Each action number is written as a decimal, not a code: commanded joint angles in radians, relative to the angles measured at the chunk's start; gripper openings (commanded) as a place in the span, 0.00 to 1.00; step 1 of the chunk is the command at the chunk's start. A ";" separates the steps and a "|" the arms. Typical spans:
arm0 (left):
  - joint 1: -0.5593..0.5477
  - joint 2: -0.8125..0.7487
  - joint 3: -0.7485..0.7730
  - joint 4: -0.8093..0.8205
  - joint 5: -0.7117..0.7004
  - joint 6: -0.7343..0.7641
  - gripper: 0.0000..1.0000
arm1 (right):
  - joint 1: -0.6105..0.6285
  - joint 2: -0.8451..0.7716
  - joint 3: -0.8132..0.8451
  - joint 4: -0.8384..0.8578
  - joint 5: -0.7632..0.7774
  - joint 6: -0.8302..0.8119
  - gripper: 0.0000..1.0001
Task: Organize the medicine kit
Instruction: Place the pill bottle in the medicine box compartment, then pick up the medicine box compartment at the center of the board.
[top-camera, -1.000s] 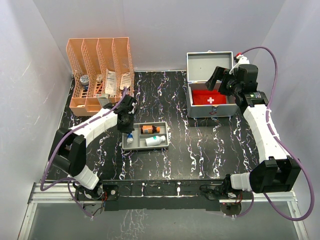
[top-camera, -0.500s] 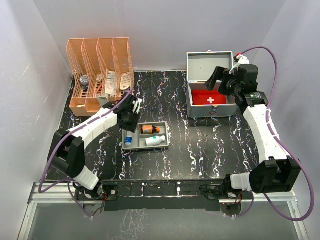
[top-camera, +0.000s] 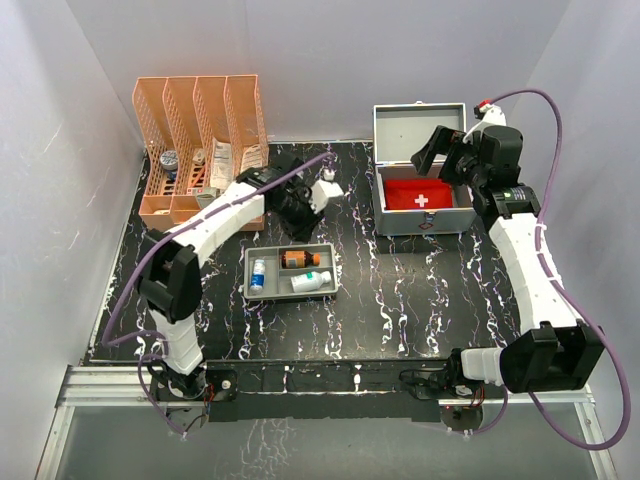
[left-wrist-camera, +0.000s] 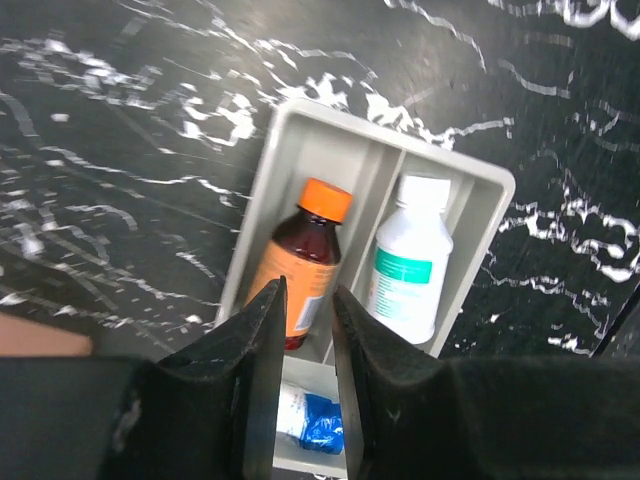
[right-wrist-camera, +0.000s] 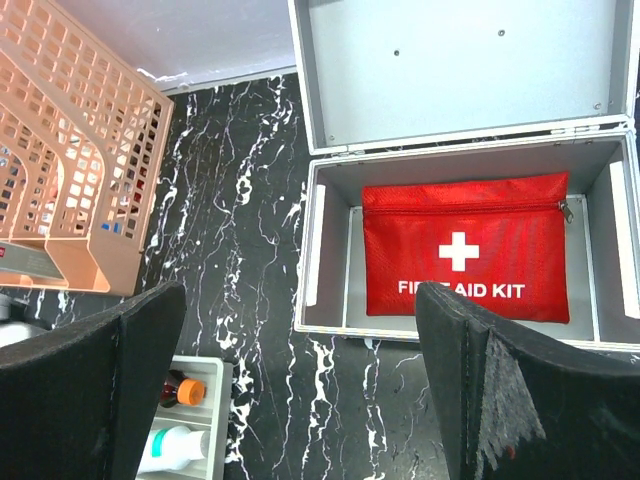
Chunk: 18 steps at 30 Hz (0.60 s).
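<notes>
Veins of white run across the black marble-look tabletop (top-camera: 400, 300). At its far right side stands the medicine kit (top-camera: 425, 222), a silver-grey rectangular metal case with its hinged lid raised upright at the back. Inside it a red fabric pouch (right-wrist-camera: 465, 250) with a white cross and the words FIRST AID KIT lies flat on the floor of the case, with bare grey showing to either side. The right gripper (right-wrist-camera: 300, 290) hangs above the open case, its two black fingers spread wide, one at each side of the wrist view, with nothing between them. Near the middle of the table sits a shallow grey plastic tray (top-camera: 247, 280) divided into compartments. An amber bottle with an orange cap (left-wrist-camera: 305, 270) lies in one long slot, and a white bottle with a green label (left-wrist-camera: 410, 265) lies in the slot beside it. A small white bottle with a blue label (left-wrist-camera: 310, 420) lies in the cross compartment at the end. The left gripper (left-wrist-camera: 307, 292) hovers over the tray, pointing down at it, jaws parted only by a narrow gap and empty; the amber bottle shows through that gap. At the far left corner stands a peach-orange plastic lattice file rack (top-camera: 200, 110) with four slots, holding assorted items too small to tell apart.
</notes>
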<state>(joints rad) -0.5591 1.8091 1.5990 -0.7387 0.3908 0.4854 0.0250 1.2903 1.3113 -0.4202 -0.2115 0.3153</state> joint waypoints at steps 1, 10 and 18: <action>-0.051 0.017 -0.020 -0.062 0.018 0.124 0.23 | -0.004 -0.066 -0.011 0.072 0.016 -0.015 0.98; -0.089 0.058 -0.068 -0.036 -0.033 0.151 0.22 | -0.004 -0.101 -0.037 0.056 0.037 -0.025 0.98; -0.090 0.024 -0.172 -0.033 -0.019 0.261 0.22 | -0.004 -0.108 -0.036 0.048 0.049 -0.024 0.98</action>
<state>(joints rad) -0.6483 1.8744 1.4693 -0.7567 0.3470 0.6662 0.0250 1.2167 1.2778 -0.4149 -0.1814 0.3038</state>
